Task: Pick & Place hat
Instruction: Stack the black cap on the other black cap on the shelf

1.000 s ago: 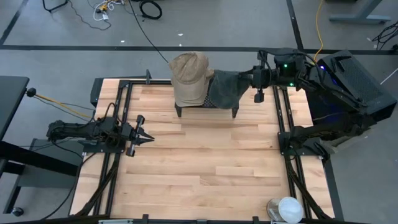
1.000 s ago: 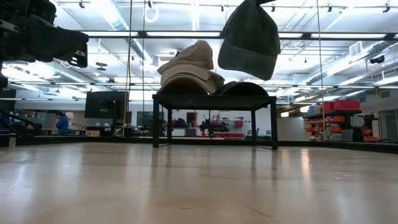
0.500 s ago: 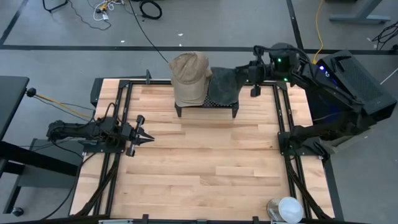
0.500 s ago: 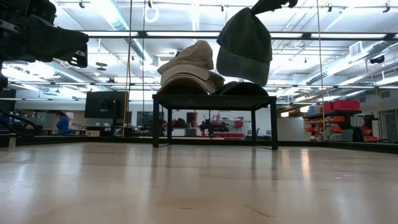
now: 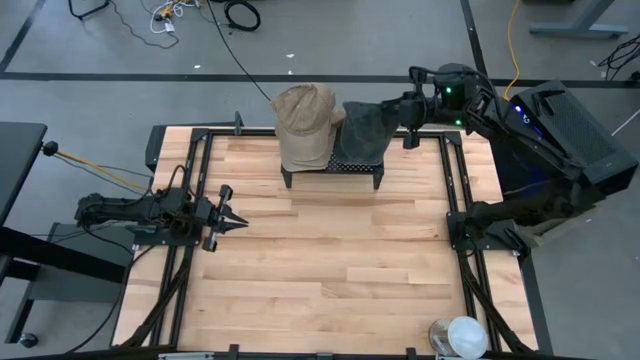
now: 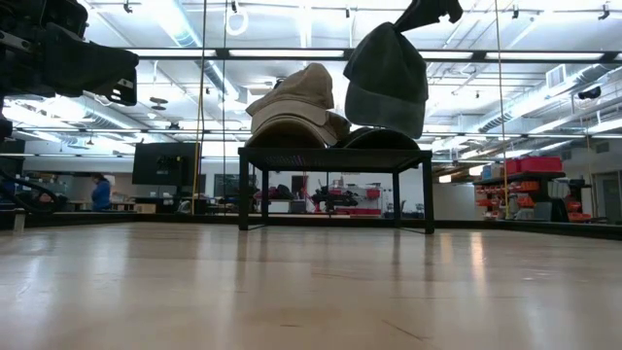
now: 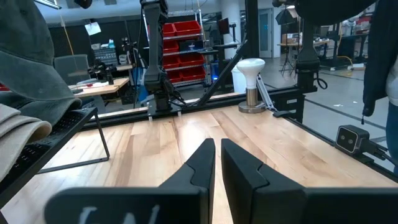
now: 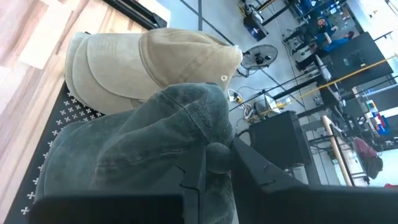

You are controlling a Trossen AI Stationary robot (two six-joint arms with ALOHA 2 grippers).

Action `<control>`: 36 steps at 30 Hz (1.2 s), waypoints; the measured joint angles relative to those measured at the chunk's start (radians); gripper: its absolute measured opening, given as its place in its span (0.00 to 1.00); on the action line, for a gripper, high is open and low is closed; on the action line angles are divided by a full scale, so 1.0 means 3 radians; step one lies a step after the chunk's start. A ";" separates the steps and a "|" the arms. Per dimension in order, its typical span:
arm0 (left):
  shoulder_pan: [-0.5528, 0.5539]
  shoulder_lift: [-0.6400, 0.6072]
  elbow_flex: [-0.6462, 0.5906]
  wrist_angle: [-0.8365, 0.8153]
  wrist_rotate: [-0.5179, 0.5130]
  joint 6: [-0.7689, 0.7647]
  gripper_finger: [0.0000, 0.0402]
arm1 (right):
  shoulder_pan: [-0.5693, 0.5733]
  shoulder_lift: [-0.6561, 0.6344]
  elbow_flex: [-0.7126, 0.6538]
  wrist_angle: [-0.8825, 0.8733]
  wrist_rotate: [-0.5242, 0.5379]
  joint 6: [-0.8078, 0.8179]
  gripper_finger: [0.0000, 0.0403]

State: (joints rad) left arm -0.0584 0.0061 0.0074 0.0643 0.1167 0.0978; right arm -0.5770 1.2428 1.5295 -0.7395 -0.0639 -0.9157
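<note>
- While hanging over the far edge of the worktop (image 5: 330,270), held off the surface: grey hat (image 5: 364,132), soft and fleecy, limp, rumpled into folds, its crown pinched by the right gripper (image 5: 396,108), fingers clamped on the fabric.
- Seen from the low camera: same hat a rounded sack shape, darker band along its lower hem, dangling above the right end of the rack (image 6: 333,154) without touching it.
- Just beside the grey hat, on the rack's left half: stack of tan caps (image 5: 303,125), smooth brushed cloth, domed crowns with stitched panels and curved brims nested one in another.
- Beside the tan stack, under the grey hat, in the low view: another dark rounded cap (image 6: 382,139) lying on the rack.
- Rack itself: low black metal stand on thin straight legs, top a perforated mesh with small cross-shaped holes, set at the middle of the far edge.
- Worktop: pale wooden planks, glossy, framed by black rails.
- At the left edge, well apart from the hats: left gripper (image 5: 232,217), low and level, pointed dark fingers drawn together on nothing.
- At the near right corner: white lamp-like object (image 5: 463,337) on a round base.
</note>
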 joint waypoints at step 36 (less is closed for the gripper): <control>-0.0001 0.0001 0.0000 0.0000 -0.0001 0.0000 0.09 | -0.0071 0.0464 0.0000 0.0247 0.0007 0.0056 0.12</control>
State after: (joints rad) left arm -0.0585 0.0063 0.0074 0.0643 0.1166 0.0979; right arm -0.5983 1.3820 1.5295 -0.6653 -0.0619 -0.8988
